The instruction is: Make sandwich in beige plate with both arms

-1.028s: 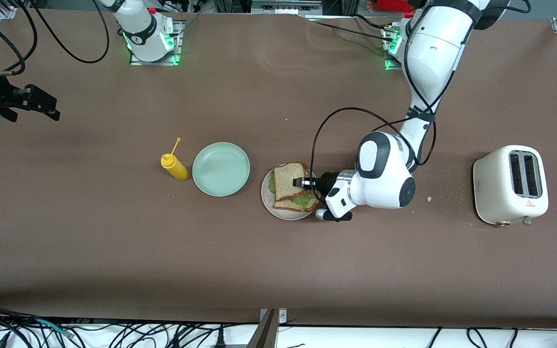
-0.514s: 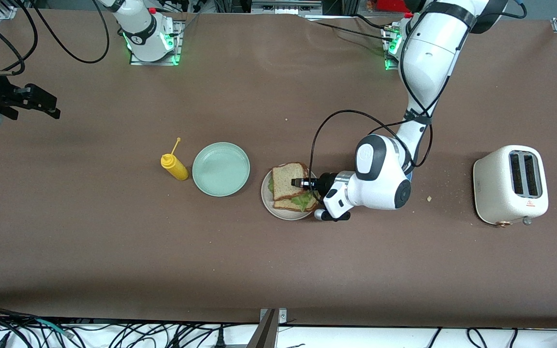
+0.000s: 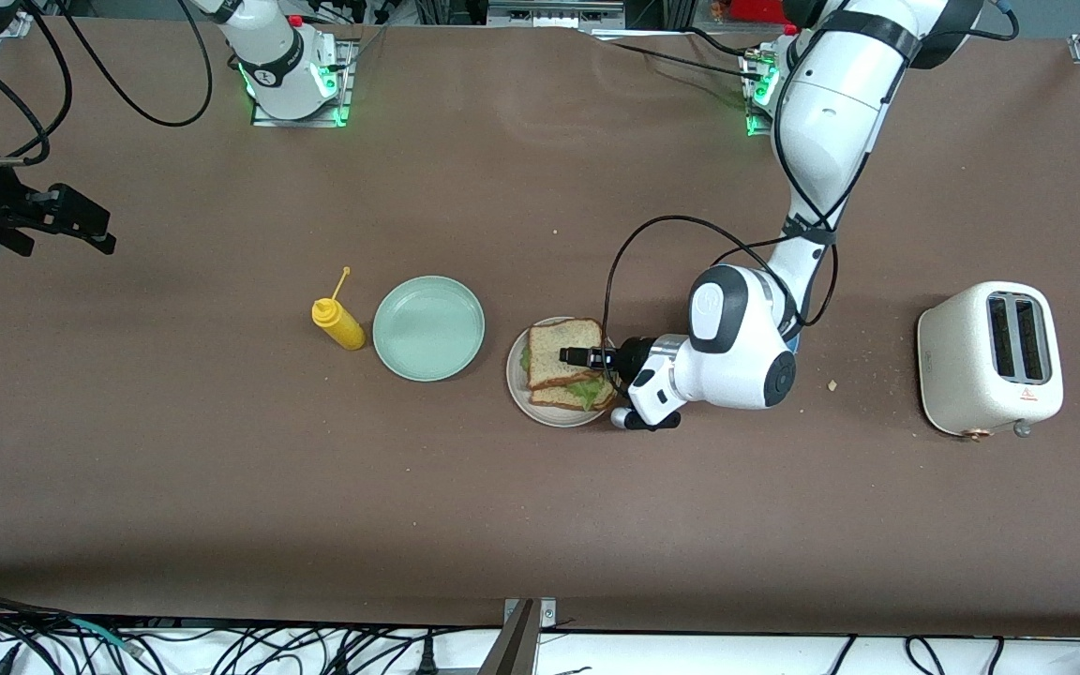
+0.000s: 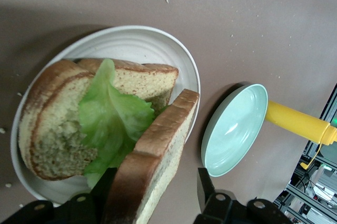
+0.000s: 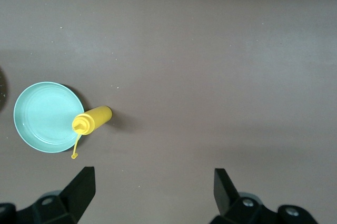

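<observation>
I see the left gripper [image 3: 566,355] over the beige plate [image 3: 518,393] mid-table, its fingers [image 4: 207,188] parted around the top bread slice [image 4: 155,174] of the sandwich [image 3: 563,373]; my right gripper [image 3: 90,216] waits wide open at the table's right-arm edge

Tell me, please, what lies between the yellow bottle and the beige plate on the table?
The mint green plate lies between the yellow bottle and the beige plate; the front view shows it.
</observation>
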`<state>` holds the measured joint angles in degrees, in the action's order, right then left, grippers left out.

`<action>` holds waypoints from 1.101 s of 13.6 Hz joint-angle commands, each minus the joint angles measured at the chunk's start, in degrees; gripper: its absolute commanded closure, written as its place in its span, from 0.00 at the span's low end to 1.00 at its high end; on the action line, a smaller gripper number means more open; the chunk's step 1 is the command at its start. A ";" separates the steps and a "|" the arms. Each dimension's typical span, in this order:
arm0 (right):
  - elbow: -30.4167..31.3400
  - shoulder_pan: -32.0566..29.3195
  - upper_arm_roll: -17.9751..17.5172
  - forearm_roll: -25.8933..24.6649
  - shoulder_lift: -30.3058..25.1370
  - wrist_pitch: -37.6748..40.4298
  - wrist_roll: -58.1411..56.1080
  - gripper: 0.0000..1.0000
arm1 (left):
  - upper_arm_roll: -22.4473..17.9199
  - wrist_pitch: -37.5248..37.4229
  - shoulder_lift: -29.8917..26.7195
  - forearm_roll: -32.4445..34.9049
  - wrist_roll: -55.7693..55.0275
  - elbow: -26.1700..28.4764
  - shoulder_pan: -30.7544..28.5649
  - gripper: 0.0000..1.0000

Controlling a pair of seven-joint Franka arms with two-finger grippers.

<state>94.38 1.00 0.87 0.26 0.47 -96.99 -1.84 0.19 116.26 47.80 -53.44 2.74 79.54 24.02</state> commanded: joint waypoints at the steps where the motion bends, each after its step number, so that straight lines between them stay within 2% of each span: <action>1: 0.37 -0.29 0.10 0.80 -0.29 -0.13 0.70 0.00 | -1.24 0.01 0.63 -1.23 0.25 -1.50 -0.03 0.13; 2: 0.28 -0.29 0.10 0.80 -0.29 -0.04 0.70 0.00 | -2.55 0.36 0.28 -1.23 0.16 -1.50 -0.03 0.01; 8: 0.28 -0.29 0.01 0.80 -0.38 0.57 0.70 0.00 | -7.47 0.37 -0.87 -0.79 -0.46 -1.41 -0.73 0.01; 9: 0.28 -0.29 0.01 0.80 -0.38 0.57 0.70 0.00 | -9.58 0.28 -1.83 0.69 -0.54 -1.41 -0.64 0.01; 15: 0.10 -0.29 0.01 0.80 -0.38 0.57 0.70 0.00 | -15.91 -1.21 -6.14 13.95 -3.88 -1.32 -0.82 0.00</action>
<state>94.48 0.99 1.01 0.27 0.47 -96.81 -1.81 -13.74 116.69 43.98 -43.70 0.70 77.53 22.98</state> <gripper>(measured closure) 0.000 0.000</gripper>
